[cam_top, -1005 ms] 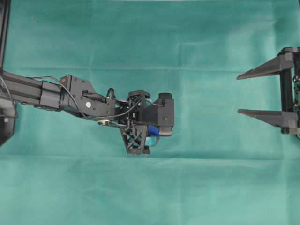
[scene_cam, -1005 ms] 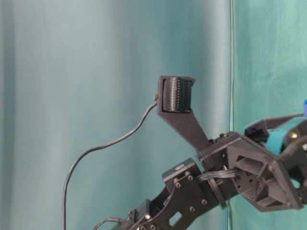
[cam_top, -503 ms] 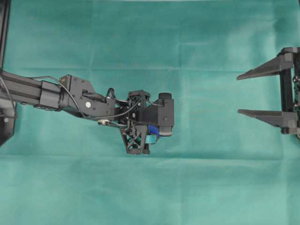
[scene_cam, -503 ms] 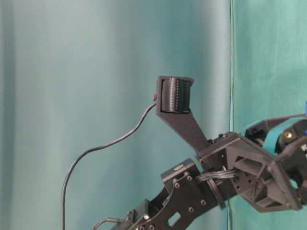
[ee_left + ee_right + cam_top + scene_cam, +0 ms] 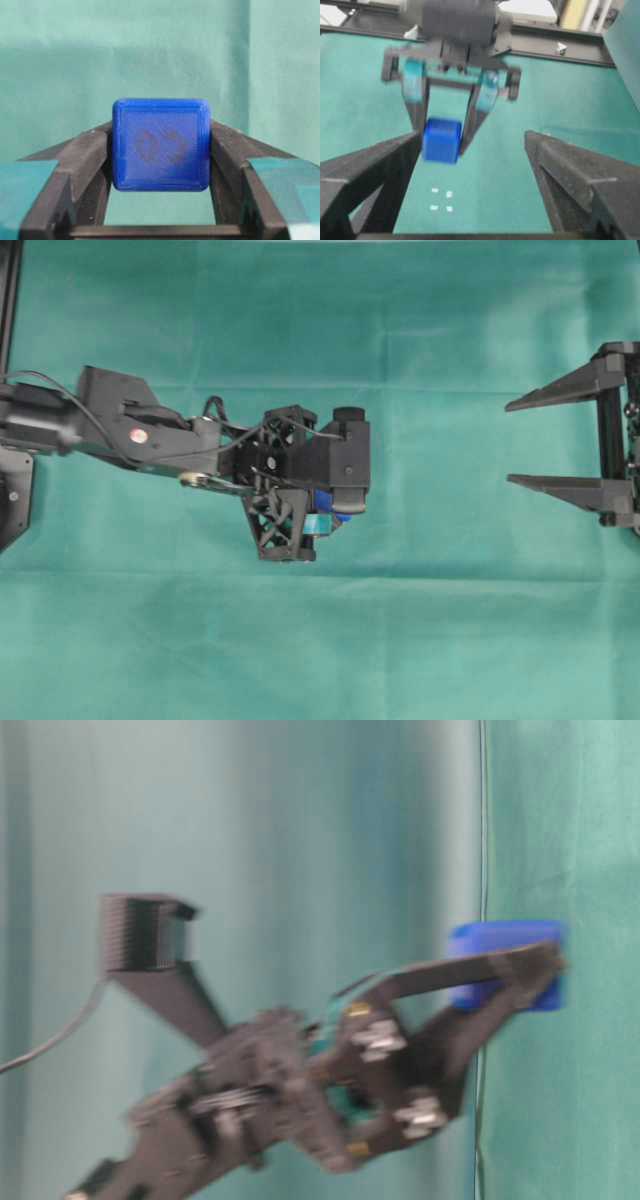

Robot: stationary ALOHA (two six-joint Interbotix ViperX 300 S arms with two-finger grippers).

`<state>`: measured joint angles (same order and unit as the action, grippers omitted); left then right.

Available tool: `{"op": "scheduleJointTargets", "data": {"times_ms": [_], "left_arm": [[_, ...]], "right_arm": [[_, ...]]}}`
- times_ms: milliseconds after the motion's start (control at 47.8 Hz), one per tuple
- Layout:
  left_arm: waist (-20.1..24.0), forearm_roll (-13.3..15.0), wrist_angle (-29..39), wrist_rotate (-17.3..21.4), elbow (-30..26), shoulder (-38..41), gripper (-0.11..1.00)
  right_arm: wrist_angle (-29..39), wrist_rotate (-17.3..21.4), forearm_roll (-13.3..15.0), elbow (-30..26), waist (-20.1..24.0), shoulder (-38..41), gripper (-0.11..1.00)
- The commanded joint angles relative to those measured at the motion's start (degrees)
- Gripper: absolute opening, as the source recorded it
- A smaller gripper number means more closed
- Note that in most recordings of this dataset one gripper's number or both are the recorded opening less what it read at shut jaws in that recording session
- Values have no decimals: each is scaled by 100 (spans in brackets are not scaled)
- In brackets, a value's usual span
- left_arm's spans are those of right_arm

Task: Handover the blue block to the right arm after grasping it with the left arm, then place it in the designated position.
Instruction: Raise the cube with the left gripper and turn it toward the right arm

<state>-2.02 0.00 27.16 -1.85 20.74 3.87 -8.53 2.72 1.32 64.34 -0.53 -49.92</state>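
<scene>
Claw closure is confirmed on the left claw [image 5: 160, 165]: the blue block [image 5: 160, 144] is clamped between its tips, clear of the bench [image 5: 450, 620]. The right claw [image 5: 560, 440] is held wide apart, well away. Slippage may be expected at transfer, since only two side faces are gripped. No long axis is presented; the marked face is turned toward the left wrist camera.

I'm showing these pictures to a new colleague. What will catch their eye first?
The blue block, bright against the green cloth, pinched between the teal-taped fingers of the left gripper and lifted clear. Opposite it, the all-black right gripper waits wide open at the right edge.
</scene>
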Motion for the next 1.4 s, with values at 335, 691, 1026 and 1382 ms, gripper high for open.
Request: {"op": "scheduleJointTargets", "data": {"times_ms": [335, 691, 1026, 1382], "left_arm": [[-53, -35, 1081, 18, -888, -387, 47], [-53, -53, 1477, 18, -1230, -756, 47], [-44, -79, 1485, 18, -1239, -1028, 47], [-18, -79, 1485, 18, -1230, -1037, 47]], "right_arm": [[0, 9, 9, -132, -9, 35, 94], [18, 9, 9, -132, -9, 35, 94], [18, 9, 9, -141, -9, 35, 94], [18, 9, 9, -141, -9, 35, 94]]}}
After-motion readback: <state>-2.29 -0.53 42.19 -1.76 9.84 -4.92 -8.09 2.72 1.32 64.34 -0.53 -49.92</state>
